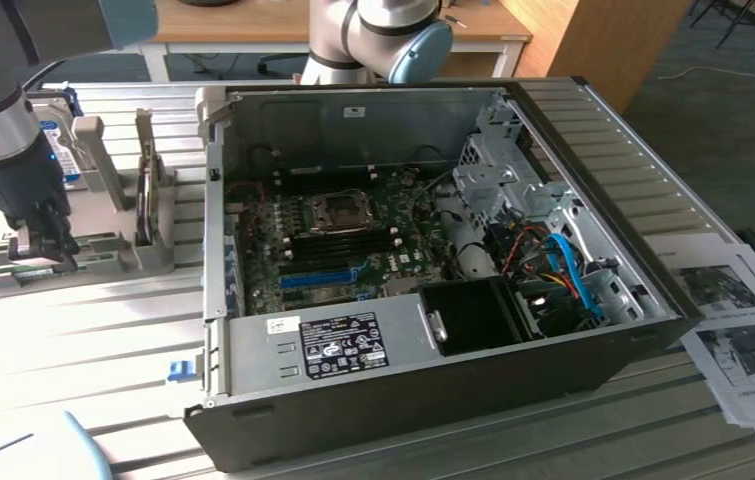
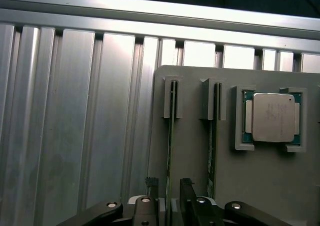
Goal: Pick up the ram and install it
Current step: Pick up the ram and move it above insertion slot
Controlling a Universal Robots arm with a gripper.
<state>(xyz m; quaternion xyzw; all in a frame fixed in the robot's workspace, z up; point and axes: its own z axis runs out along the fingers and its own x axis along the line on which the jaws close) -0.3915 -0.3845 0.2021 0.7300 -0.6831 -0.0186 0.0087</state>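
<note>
The open computer case (image 1: 484, 395) fills the middle of the exterior view. Inside it the motherboard (image 1: 337, 235) lies from the centre toward nine o'clock. A labelled power supply (image 1: 330, 340) sits at seven o'clock and a black box (image 1: 484, 315) at five. Blue and orange cables (image 1: 571, 270) are bundled at four o'clock, with a metal drive cage (image 1: 497, 160) at one.

At nine o'clock from the case, on the slatted metal table (image 2: 75, 110), stands a grey holder (image 2: 192, 151). A hard drive (image 1: 68, 150) stands upright at the holder's far end. In the wrist view a processor (image 2: 272, 117) lies flat in a square pocket of the holder. Two thin boards stand on edge in its narrow slots: the ram (image 2: 171, 136) and, beside it, a second stick (image 2: 213, 146).

The gripper (image 2: 169, 182) is lowered over the holder with its jaws slightly open. Its fingers (image 2: 186, 186) straddle the ram, one on each side, with a small gap on both sides, so nothing is clamped.
</note>
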